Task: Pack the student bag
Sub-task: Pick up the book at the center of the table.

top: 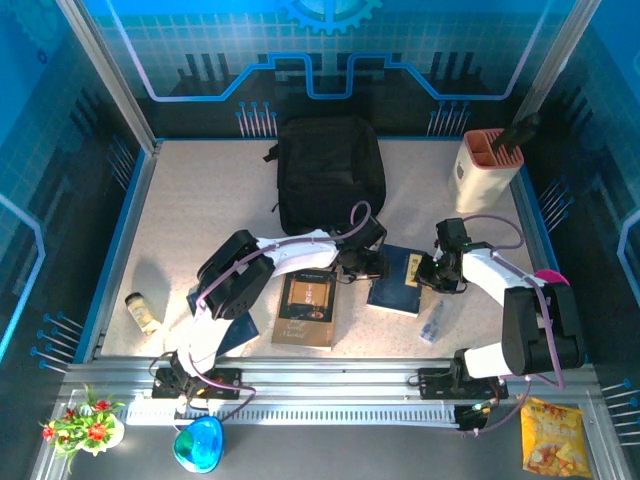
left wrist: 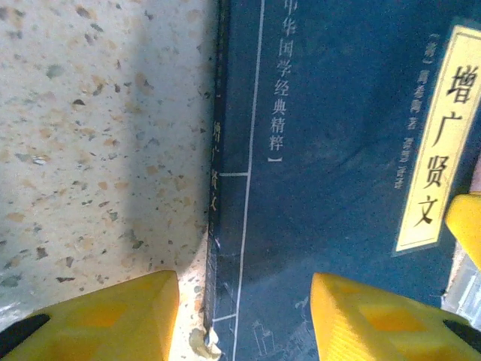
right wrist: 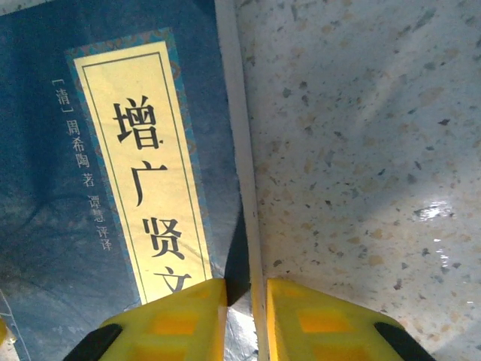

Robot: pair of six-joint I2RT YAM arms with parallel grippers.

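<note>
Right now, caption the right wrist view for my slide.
Right gripper straddles the page edge of the blue book on the speckled table.

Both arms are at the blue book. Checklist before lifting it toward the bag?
1. Left fingers closed on the blue book: not ok. They stand apart, one over the table, one over the cover.
2. Right fingers line up on the opposite edge: ok.
3. Right fingers clamped on that edge: cannot tell.
4. Brown book lies apart from the blue book: ok.
5. Bag open: cannot tell.
</note>
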